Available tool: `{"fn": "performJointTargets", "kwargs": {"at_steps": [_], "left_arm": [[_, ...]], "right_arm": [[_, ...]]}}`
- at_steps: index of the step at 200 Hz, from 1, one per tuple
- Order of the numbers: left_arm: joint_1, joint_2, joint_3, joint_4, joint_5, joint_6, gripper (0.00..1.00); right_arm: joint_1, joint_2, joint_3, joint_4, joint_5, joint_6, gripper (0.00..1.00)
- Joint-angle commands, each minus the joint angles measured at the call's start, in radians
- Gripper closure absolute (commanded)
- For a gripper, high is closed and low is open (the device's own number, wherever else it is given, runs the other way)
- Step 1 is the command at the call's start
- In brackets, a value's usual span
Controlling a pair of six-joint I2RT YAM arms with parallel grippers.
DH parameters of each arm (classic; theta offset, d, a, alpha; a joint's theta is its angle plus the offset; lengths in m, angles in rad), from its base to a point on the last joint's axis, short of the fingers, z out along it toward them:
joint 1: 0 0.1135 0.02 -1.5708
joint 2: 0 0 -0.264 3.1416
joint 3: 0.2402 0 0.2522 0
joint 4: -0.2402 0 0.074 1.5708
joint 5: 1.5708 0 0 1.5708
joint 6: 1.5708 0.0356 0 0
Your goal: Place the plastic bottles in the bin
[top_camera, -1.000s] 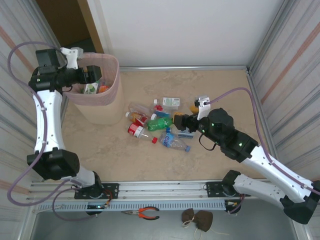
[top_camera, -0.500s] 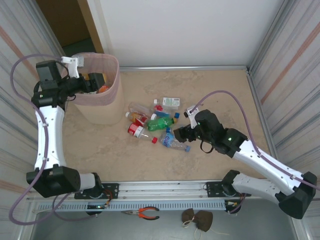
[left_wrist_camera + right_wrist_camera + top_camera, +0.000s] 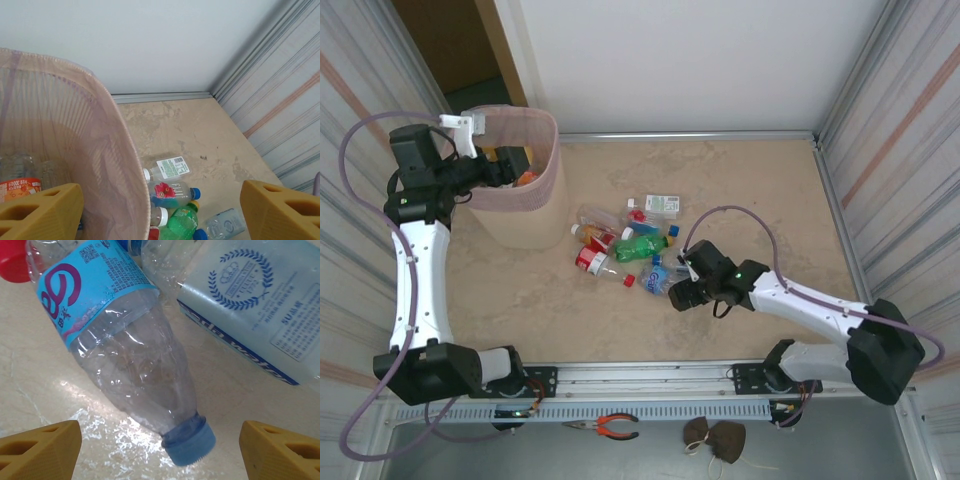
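Several plastic bottles [image 3: 625,248] lie in a loose pile mid-table, clear and green, with mixed caps. My right gripper [image 3: 681,294] is low at the pile's near right end, open. Its fingers straddle the blue cap [image 3: 189,442] of a clear bottle with a light blue label [image 3: 125,350], without touching it. A flat bottle with a blue and white label [image 3: 250,300] lies beside it. The pink ribbed bin [image 3: 536,196] stands at the far left. My left gripper [image 3: 506,165] hangs open and empty over the bin's rim [image 3: 107,125]. A red-labelled bottle [image 3: 19,187] lies inside.
Striped curtains close in both sides and a white wall the back. A rail [image 3: 650,375] runs along the near edge, with orange-handled pliers [image 3: 612,427] and a dark cloth lump [image 3: 715,437] below it. Bare tabletop lies right of the pile.
My right gripper has swung towards the near edge, dropping low onto the blue-capped bottle. The left gripper has stayed over the bin, shifting only slightly.
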Motion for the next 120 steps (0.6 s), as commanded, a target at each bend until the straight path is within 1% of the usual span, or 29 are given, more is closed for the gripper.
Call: {"fn": "performJointTargets", "kwargs": {"at_steps": [1,39,65,86,120], "left_arm": [[0.007,-0.027,-0.006,0.024,0.028,-0.013,0.18],[0.007,-0.031,-0.01,0.025,0.024,-0.014,0.18],[0.007,-0.033,-0.016,0.033,0.02,-0.016,0.18],[0.007,-0.028,-0.018,0.044,0.025,-0.024,0.19],[0.007,-0.03,-0.022,0.046,0.025,-0.027,0.19]], "right_arm": [[-0.004,0.052,-0.007,0.057,-0.024,0.017,0.2],[0.016,0.121,-0.01,0.052,-0.055,0.025,0.25],[0.058,0.13,-0.02,0.049,-0.037,0.049,0.3],[0.084,0.141,-0.015,0.032,-0.012,0.061,0.37],[0.12,0.177,-0.007,0.015,0.014,0.079,0.44]]}}
